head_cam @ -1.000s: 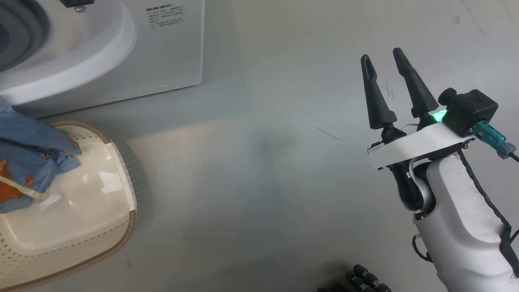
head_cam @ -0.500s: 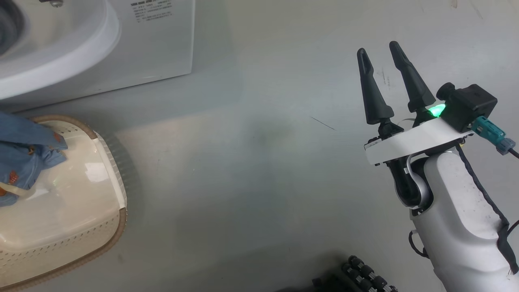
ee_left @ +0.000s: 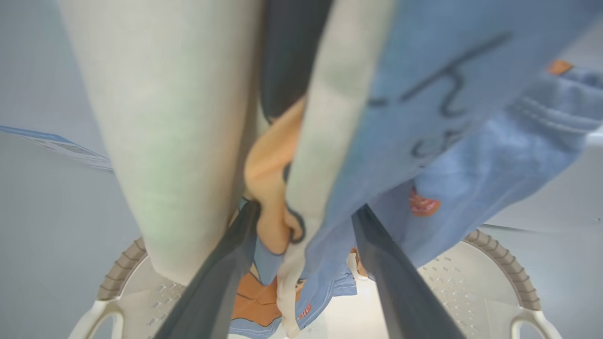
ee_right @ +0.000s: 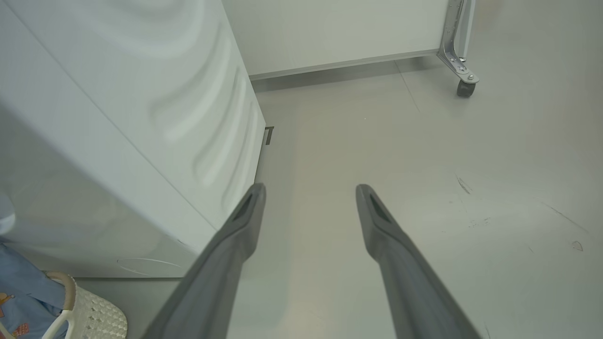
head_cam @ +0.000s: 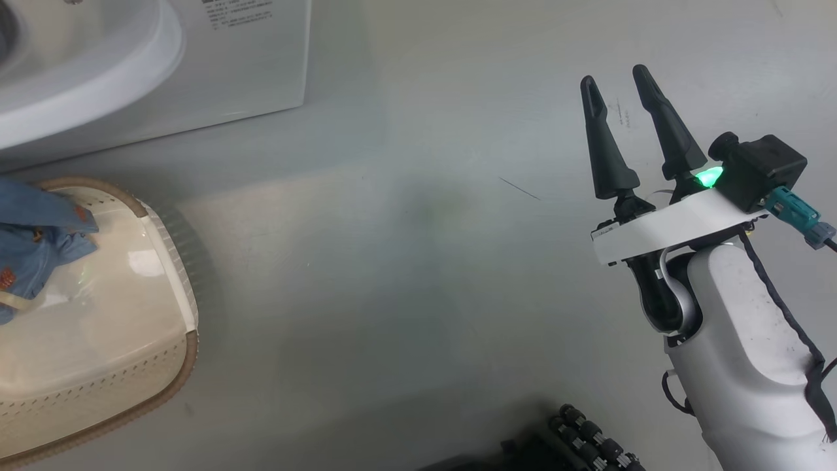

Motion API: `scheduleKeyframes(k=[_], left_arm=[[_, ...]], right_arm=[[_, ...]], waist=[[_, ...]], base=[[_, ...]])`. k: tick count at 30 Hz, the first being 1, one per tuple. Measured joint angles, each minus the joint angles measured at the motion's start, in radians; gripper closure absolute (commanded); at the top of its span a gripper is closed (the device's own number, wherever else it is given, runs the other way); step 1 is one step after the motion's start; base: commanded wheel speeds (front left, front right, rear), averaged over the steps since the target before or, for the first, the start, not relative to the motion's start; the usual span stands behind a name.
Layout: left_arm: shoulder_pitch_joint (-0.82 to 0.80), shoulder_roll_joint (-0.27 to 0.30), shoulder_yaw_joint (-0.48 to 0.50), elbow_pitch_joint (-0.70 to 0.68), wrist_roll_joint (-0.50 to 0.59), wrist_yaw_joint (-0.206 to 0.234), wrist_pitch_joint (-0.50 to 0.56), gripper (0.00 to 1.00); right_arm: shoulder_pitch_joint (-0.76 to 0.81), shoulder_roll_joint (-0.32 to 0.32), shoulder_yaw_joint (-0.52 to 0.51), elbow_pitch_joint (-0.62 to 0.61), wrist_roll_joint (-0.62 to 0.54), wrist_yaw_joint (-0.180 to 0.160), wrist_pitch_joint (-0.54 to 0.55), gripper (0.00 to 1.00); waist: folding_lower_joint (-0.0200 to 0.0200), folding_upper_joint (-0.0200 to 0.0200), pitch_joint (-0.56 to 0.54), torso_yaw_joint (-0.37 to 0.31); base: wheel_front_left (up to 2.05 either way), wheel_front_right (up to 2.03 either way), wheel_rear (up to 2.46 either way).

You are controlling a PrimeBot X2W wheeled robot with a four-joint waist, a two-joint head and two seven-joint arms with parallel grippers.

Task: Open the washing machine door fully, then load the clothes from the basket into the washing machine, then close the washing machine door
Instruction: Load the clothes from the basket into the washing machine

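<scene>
The clothes, blue fabric with orange prints, lie at the left side of the cream basket in front of the white washing machine. In the left wrist view the clothes and a cream piece hang close before the camera, above the basket. My left gripper is open, with fabric between its spread fingers and its tips hidden. Over bare floor to the right of the machine, my right gripper is open and holds nothing. The washing machine door is partly in view.
A white panel on a caster stands beyond the machine's side. The right gripper points at open grey floor. A dark ribbed part shows at the bottom edge of the head view.
The head camera has turned, so the machine and basket now sit further left and higher. The right gripper holds its pose. Both grippers stay open.
</scene>
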Motion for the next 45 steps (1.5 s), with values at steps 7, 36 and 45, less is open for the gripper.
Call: scheduleKeyframes(k=[7,36,45], left_arm=[[-0.021,-0.001,-0.019,0.029,0.007,-0.004,-0.026,0.00],[-0.101,-0.003,-0.088,0.077,0.040,-0.009,-0.132,1.00],[-0.101,-0.023,-0.133,0.058,0.038,-0.009,-0.157,1.00]], right_arm=[[0.000,0.000,-0.001,0.000,-0.008,0.000,0.000,0.00],[-0.001,0.002,0.003,0.000,-0.008,0.000,0.000,0.00],[-0.005,0.006,0.003,0.004,-0.010,0.000,0.000,0.00]], waist=[[0.0000,0.0000,0.011,0.006],[0.0000,0.0000,0.030,0.013],[0.0000,0.0000,0.012,0.020]], base=[[0.00,0.00,0.00],[0.00,0.00,0.00],[0.00,0.00,0.00]])
